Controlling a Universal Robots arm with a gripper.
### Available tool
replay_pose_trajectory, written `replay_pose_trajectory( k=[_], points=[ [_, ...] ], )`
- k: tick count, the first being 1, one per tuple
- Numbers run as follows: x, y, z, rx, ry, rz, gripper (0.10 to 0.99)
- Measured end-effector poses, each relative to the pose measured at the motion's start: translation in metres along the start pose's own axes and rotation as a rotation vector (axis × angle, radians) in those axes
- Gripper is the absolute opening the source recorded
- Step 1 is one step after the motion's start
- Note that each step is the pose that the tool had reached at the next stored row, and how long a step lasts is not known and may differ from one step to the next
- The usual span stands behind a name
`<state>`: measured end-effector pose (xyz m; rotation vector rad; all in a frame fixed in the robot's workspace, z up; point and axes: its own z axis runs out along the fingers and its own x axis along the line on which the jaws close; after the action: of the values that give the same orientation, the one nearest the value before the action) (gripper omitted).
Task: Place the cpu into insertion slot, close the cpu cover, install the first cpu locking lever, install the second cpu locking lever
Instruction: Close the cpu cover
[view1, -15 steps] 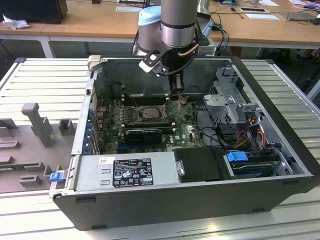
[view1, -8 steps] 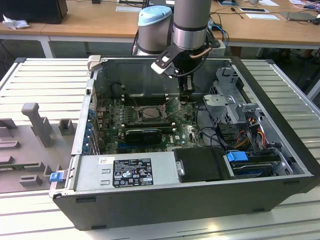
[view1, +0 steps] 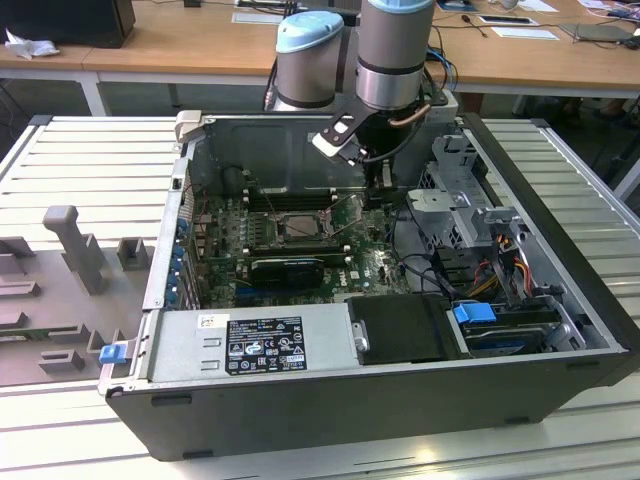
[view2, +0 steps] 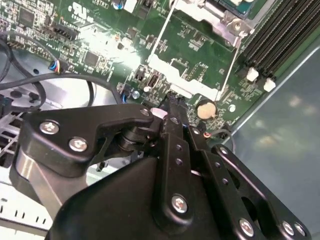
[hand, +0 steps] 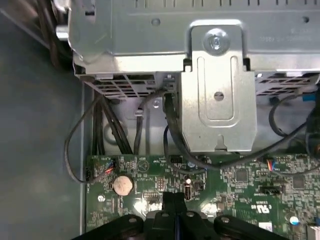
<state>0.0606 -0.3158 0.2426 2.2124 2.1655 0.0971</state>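
The insertion slot (view1: 300, 226) is the dark-framed square socket in the middle of the green motherboard (view1: 375, 262), and its corner shows in the second wrist view (view2: 220, 12). The cpu cover (view2: 182, 80), a silver frame plate, is tilted up at the socket's edge nearest my gripper. Two thin wire locking levers (view2: 158, 37) (view2: 231, 55) stand raised beside it. My gripper (view1: 385, 188) hangs just to the exterior view's right of the socket, low over the board. Its black fingers (view2: 172, 117) are pressed together, with nothing visible between them. The cpu is a flat metal square in the socket.
The open computer case (view1: 330, 400) surrounds the board. A silver drive cage (hand: 215, 100) and black cables (hand: 120, 130) lie close to the exterior view's right of my gripper. A round coin battery (hand: 122, 185) sits near the fingertips. Memory slots (view2: 280, 35) and a black expansion card (view1: 285, 268) flank the socket.
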Motion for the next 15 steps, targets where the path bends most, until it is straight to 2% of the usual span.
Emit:
replay_pose_trajectory(
  k=[1,2,6,10,15],
  points=[
    [0.0000,-0.0001,0.0000,0.007,0.0000,0.000,0.106],
    [0.0000,-0.0005,0.0000,0.009,0.0003,0.000,0.106],
    [0.0000,-0.0035,0.0000,0.009,0.0004,0.000,0.106],
    [-0.0002,-0.0101,-0.0005,0.009,0.0005,0.000,0.106],
    [-0.0002,-0.0121,-0.0007,0.009,0.0004,0.000,0.106]
  ],
)
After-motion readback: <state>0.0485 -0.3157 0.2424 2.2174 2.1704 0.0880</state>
